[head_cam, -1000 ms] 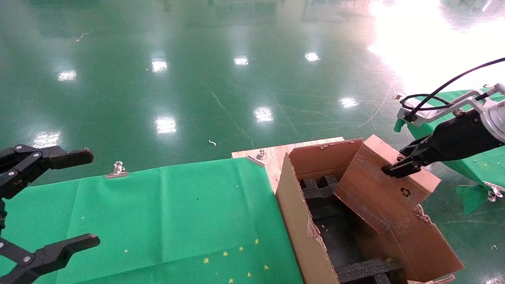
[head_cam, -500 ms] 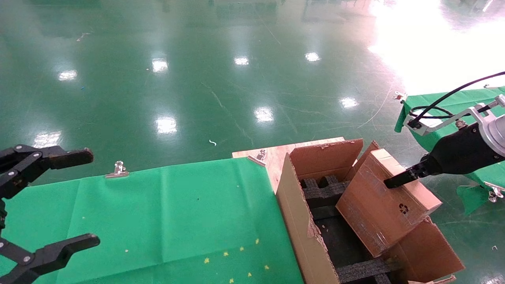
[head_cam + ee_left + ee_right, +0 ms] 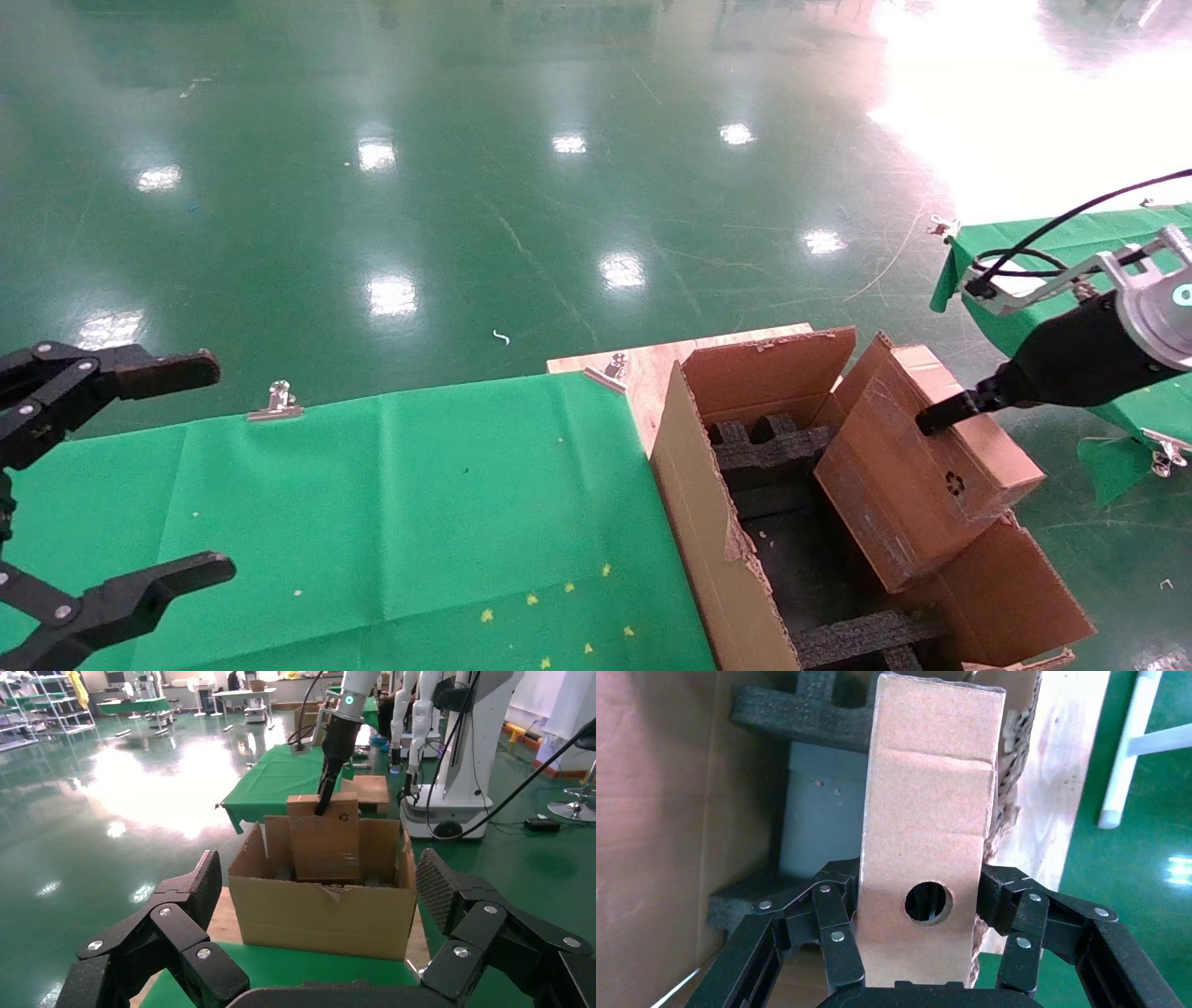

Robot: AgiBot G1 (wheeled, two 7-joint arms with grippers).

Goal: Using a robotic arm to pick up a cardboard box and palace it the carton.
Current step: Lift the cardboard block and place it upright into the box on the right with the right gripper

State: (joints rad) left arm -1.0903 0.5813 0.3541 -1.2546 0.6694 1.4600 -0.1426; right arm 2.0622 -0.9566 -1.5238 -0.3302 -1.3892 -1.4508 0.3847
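Brown cardboard box [image 3: 922,466] hung tilted over the carton [image 3: 717,550], its lower end dipping inside near the black foam [image 3: 764,447]. I judged it best to level the box and lower it slowly, clear of the ragged flaps. My right gripper [image 3: 923,906] was clamped on the box's broad sides, beside the round hole. My left gripper [image 3: 112,485] sat parked over the green cloth [image 3: 391,503], jaws spread wide, touching nothing.
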